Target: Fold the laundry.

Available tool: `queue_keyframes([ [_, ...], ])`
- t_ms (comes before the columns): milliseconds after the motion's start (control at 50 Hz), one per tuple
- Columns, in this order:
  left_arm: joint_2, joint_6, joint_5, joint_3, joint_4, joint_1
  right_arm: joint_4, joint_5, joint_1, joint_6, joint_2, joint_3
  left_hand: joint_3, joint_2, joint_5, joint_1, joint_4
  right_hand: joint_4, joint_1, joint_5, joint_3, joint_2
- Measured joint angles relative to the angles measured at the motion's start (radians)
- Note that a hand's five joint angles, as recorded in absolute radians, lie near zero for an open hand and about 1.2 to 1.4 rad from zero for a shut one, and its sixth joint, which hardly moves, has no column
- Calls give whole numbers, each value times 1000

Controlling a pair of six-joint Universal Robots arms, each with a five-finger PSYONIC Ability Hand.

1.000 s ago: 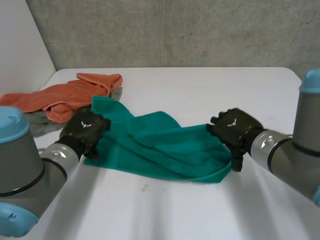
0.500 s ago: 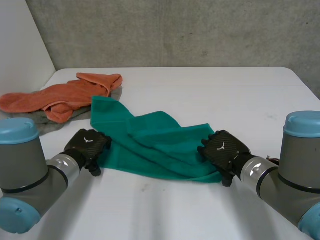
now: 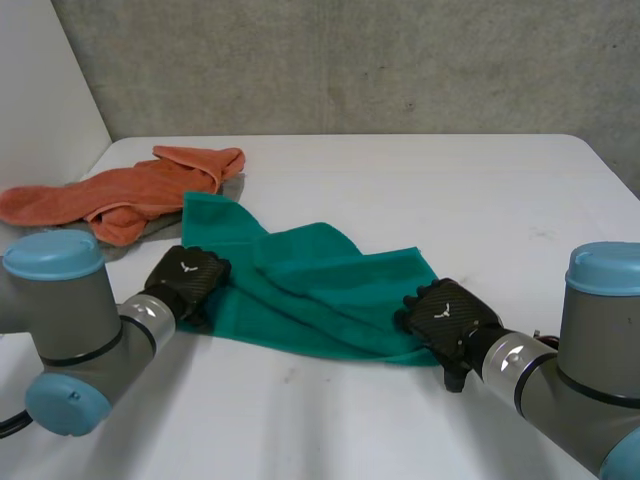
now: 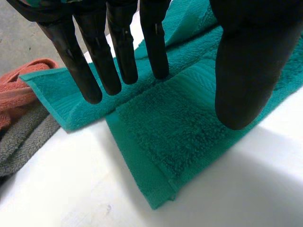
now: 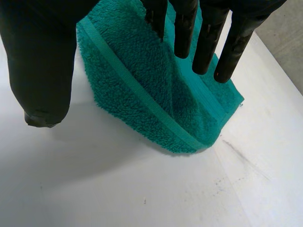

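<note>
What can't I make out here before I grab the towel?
Head view: the left hand and right hand cover their own fingers and the corners of the green towel beneath.
Left wrist view: the grey cloth lies partly under the orange towel; both are cut off by the edge.

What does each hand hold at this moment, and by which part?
Nothing is held. The left hand and the right hand are open, each over a corner of the green towel.
</note>
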Motion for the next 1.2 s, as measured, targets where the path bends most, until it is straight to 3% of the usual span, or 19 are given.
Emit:
queue_keyframes([
  [220, -41, 2, 0, 35, 0, -9, -1, 1, 0, 0, -1, 12, 136, 136, 127, 137, 131, 0, 0, 0, 0, 0],
  [340, -52, 3, -1, 45, 0, -11, -6, 2, -1, 1, -3, 13, 567, 572, 558, 564, 565, 0, 0, 0, 0, 0],
  [620, 124, -13, -28, -4, -1, -26, -1, 48, -28, 34, -10, -70, 608, 613, 577, 565, 610, -2, -2, 0, 0, 0],
  [680, 151, -14, -23, -21, -3, -26, 16, 51, -39, 34, -9, -97, 578, 582, 550, 530, 579, -2, -2, 0, 0, 0],
  [700, 160, -14, -19, -28, -5, -26, 34, 50, -48, 33, -7, -116, 135, 132, 122, 50, 127, -2, -2, 0, 0, 0],
  [740, 169, -13, -14, -36, -9, -26, 51, 48, -56, 32, -5, -133, 135, 132, 122, 50, 127, -2, -2, 0, 0, 0],
  [760, 171, -13, -12, -41, -12, -26, 59, 47, -59, 32, -4, -140, -32, -36, -41, -86, -39, -2, -2, 0, 0, 0],
  [1200, 30, 2, 36, -52, 14, 4, 72, 40, -67, 36, 5, -118, -68, -78, -92, -91, -89, -2, -2, 0, 0, 0],
])
